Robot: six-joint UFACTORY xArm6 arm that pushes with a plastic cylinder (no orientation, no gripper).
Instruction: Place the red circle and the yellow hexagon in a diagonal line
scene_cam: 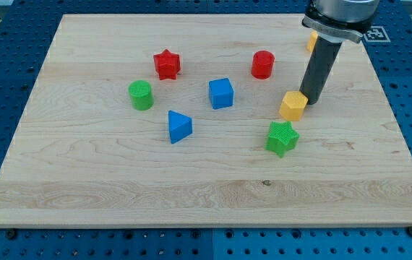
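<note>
Hexagon (293,105) just below-right of circle (262,64) — star (282,137) beneath.

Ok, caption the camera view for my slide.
My tip touches the yellow hexagon from the view's right, with the red circle farther toward the view's upper left.

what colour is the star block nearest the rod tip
Green: the green star, in the camera view, just below the yellow hexagon by my tip.
</note>
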